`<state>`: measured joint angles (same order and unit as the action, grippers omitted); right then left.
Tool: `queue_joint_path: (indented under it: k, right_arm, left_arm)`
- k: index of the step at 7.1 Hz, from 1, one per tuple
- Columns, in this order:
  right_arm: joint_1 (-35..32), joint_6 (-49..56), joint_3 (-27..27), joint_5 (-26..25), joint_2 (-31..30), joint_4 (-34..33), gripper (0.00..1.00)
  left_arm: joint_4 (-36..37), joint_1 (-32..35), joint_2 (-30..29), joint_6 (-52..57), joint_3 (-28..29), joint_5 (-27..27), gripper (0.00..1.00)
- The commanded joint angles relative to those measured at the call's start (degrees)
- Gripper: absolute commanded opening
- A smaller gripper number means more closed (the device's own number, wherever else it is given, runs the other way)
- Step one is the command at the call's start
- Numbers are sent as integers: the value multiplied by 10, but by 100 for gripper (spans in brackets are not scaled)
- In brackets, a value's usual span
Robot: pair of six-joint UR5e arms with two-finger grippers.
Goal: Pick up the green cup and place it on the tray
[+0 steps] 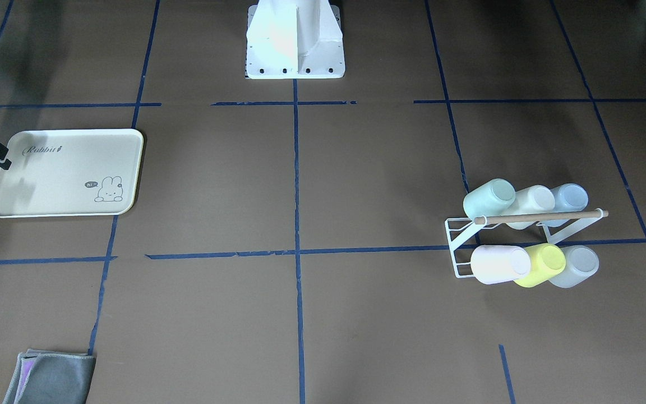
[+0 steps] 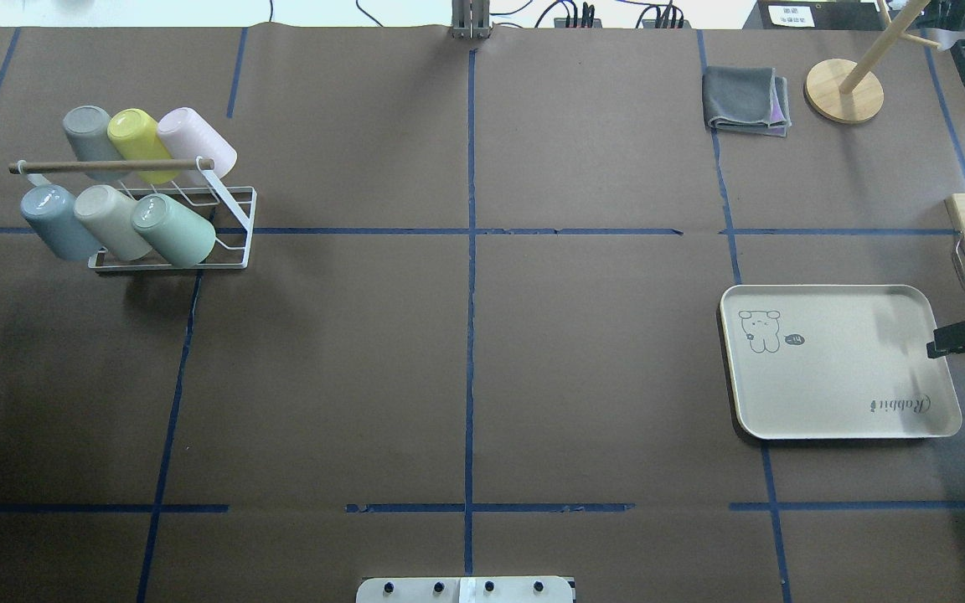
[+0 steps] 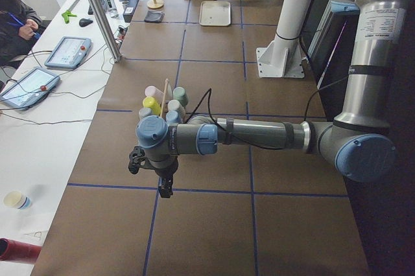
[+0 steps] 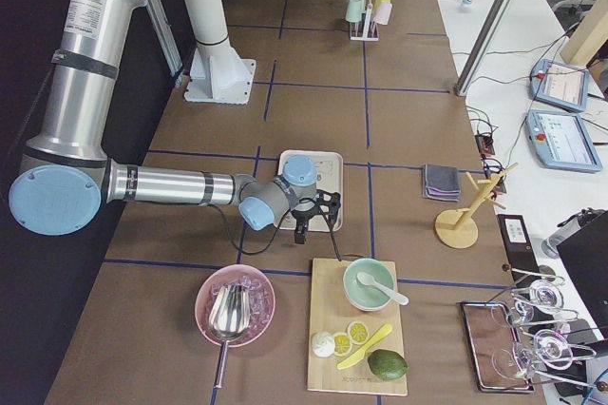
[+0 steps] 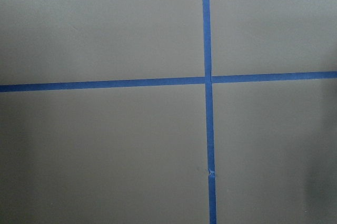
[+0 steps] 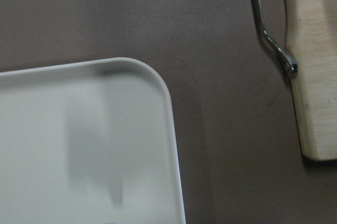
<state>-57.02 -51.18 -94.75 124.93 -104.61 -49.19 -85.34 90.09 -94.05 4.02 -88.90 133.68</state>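
Overhead exterior, item 1: the green cup (image 2: pixel 174 228) is lying tilted on the white wire rack (image 2: pixel 245 219) on the robot's left side of the table. It is sitting in the row nearer the robot, at the end toward the table's middle, and is touching a beige cup (image 2: pixel 110 222).

Item 2: the tray (image 2: pixel 838 368) is lying flat on the robot's right, well apart from the rack.

Item 3: the right gripper (image 2: pixel 943 342) is coming in from the view's right edge and hanging over the tray's outer rim. In the exterior right view the forearm is running level above the table, with the tool pointing down between the tray and a wooden cutting board (image 6: pixel 316 77). Its fingers are wide apart.

Item 4: the left gripper (image 3: pixel 162 185) is showing in the exterior left view only. Its forearm is stretching out level and the tool is pointing straight down over blue tape lines (image 5: pixel 206 79), near the rack. Its fingers are wide apart.
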Motion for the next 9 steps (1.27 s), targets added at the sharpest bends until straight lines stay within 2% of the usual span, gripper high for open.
queue_joint_path:
  k: [1, 3, 4, 5, 7, 8, 9]
  right_arm:
    - [11, -1, 12, 1, 12, 1, 99]
    - [12, 0, 28, 3, 24, 1, 98]
    - [13, 2, 35, 6, 27, 2, 92]
    - [13, 0, 34, 8, 28, 2, 80]
    - [12, 1, 34, 8, 27, 2, 47]
    - [11, 2, 34, 8, 27, 2, 37]
    - [11, 4, 33, 8, 27, 2, 32]
  left_arm:
    - [0, 0, 0, 0, -2, 0, 100]
    - [0, 0, 0, -1, -11, 0, 100]
    - [0, 0, 2, -1, -15, 0, 100]
    - [0, 0, 2, -1, -16, 0, 100]
    - [0, 0, 2, -1, -20, 0, 100]
    - [0, 0, 1, -1, -20, -1, 100]
    - [0, 0, 2, -2, -23, -1, 100]
